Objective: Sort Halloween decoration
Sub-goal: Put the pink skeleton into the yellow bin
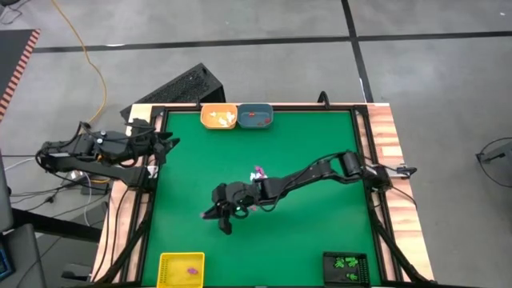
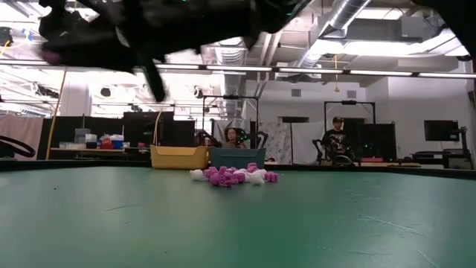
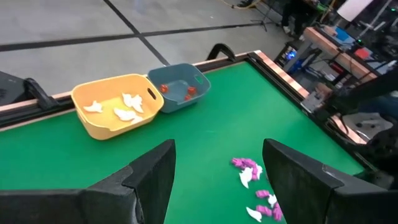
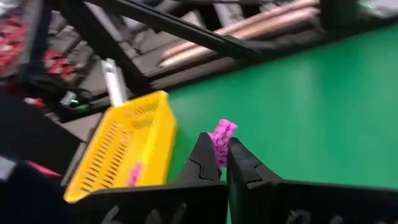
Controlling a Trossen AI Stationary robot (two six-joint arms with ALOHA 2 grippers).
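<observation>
Right claw [image 4: 222,163]: clamped on a purple trinket [image 4: 221,138], over the green worktop [image 1: 304,160] between the trinket pile [image 1: 257,174] and the yellow tray [image 1: 181,269]
Left claw [image 3: 214,180]: fingers apart, parked at the worktop's left edge
Trinket pile: purple and white, mid-worktop

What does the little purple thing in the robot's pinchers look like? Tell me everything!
The purple trinket is a tiny, bumpy, bright piece that looks like plastic. The right gripper is shut on its lower end, so most of it sticks out past the dark fingertips. It is held up in the air above the green table, heading toward the yellow basket, which already has a purple piece inside. Its exact shape is too blurry to tell.
</observation>
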